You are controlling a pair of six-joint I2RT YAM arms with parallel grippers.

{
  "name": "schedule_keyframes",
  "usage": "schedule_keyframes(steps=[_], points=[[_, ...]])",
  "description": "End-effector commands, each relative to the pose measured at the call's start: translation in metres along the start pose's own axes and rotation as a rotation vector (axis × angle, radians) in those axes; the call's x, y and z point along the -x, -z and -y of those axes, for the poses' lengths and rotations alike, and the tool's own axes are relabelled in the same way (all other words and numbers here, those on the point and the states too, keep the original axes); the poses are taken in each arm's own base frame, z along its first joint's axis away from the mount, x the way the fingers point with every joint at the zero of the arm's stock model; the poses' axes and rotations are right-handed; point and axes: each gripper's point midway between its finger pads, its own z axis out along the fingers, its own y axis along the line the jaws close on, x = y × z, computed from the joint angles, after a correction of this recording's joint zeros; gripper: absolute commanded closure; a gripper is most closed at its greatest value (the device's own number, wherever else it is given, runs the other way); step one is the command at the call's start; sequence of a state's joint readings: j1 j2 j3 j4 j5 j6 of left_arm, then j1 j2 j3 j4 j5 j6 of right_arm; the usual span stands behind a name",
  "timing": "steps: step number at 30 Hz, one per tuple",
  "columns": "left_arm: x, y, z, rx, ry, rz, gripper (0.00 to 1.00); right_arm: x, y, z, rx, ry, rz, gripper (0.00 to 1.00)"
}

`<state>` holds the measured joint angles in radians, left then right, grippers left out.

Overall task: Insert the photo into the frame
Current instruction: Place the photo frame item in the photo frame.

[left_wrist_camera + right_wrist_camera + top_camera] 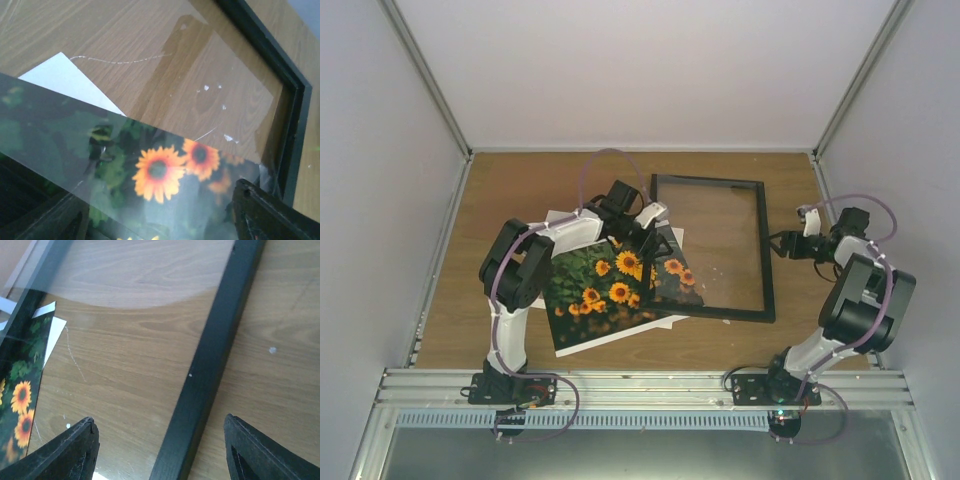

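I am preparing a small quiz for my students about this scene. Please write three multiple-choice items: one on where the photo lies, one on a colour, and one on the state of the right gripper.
1. In the top view, where does the photo lie relative to the frame?
A. Wholly inside it.
B. Mostly to its left, with its right end crossing the left rail.
C. Wholly to its right.

2. What colour are the flowers on the photo?
A. Blue.
B. White.
C. Orange.

3. How is the right gripper?
A. Open.
B. Shut on the frame.
C. Shut on the photo.

Key:
1 B: most of the print lies left of the frame.
2 C: orange petals show in every view.
3 A: its fingers stand wide apart, one on each side of the right rail.
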<state>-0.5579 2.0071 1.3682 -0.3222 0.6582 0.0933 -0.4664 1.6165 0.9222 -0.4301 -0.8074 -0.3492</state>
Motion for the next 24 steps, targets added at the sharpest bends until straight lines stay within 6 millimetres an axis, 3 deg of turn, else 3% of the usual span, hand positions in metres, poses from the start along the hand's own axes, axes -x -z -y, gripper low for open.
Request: schedule_keyframes(steps=[1,4,7,11,15,20,24], points=[[0.019,0.002,-0.001,0.002,0.035,0.040,0.15,0.008,0.006,0.014,-0.006,-0.083,0.028,0.31],[0.014,0.017,-0.025,0.148,0.032,0.045,0.06,0.014,0.010,0.017,-0.022,-0.062,0.041,0.32],[0.010,0.029,-0.030,0.195,-0.037,0.026,0.01,0.019,0.011,0.020,-0.032,-0.046,0.046,0.32],[0.018,0.056,-0.048,0.213,-0.045,0.069,0.06,0.027,0.010,0.027,-0.045,-0.049,0.064,0.33],[0.041,0.074,-0.068,0.180,0.005,0.136,0.15,0.033,0.005,0.033,-0.045,-0.101,0.092,0.33],[0.073,0.071,-0.079,0.161,0.032,0.199,0.14,0.036,-0.005,0.043,-0.036,-0.144,0.104,0.33],[0.090,0.060,-0.115,0.223,0.101,0.219,0.12,0.044,-0.013,0.052,-0.044,-0.144,0.112,0.34]])
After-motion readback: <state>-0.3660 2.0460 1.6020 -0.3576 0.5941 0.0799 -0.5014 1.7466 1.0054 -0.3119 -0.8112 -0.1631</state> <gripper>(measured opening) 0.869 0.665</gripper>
